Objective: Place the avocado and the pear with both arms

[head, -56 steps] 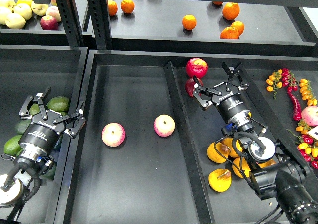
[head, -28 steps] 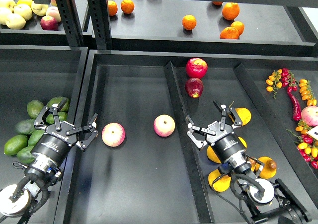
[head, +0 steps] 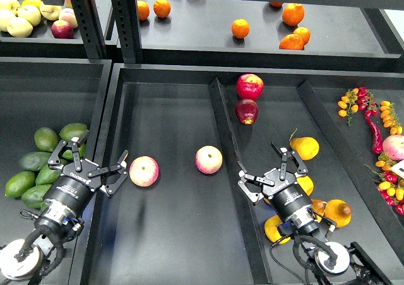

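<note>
The left gripper (head: 92,162) stands with its jaws spread and nothing between them, hovering over the wall between the left bin and the centre tray (head: 170,234). Just left of it lies a cluster of avocados (head: 39,165) in the left bin; the nearest avocado (head: 73,132) sits close beside the upper finger, and whether they touch cannot be told.

The right gripper (head: 273,167) is likewise released — fingers splayed, empty — above the right compartment. Directly under and around its wrist lie several golden pears: one pear (head: 338,212) with a brown blotch to the right of the wrist, another pear at the lower edge (head: 275,229) partly hidden by the arm. A cleaner yellow pear with a curved stem (head: 305,147) rests just beyond the fingertips, apart from them.

Two pink-yellow apples (head: 144,170) lie in the centre tray, well apart from each other. Two red apples (head: 249,86) sit at the far end of the right compartment. Oranges (head: 240,28) lie on the upper shelf.
</note>
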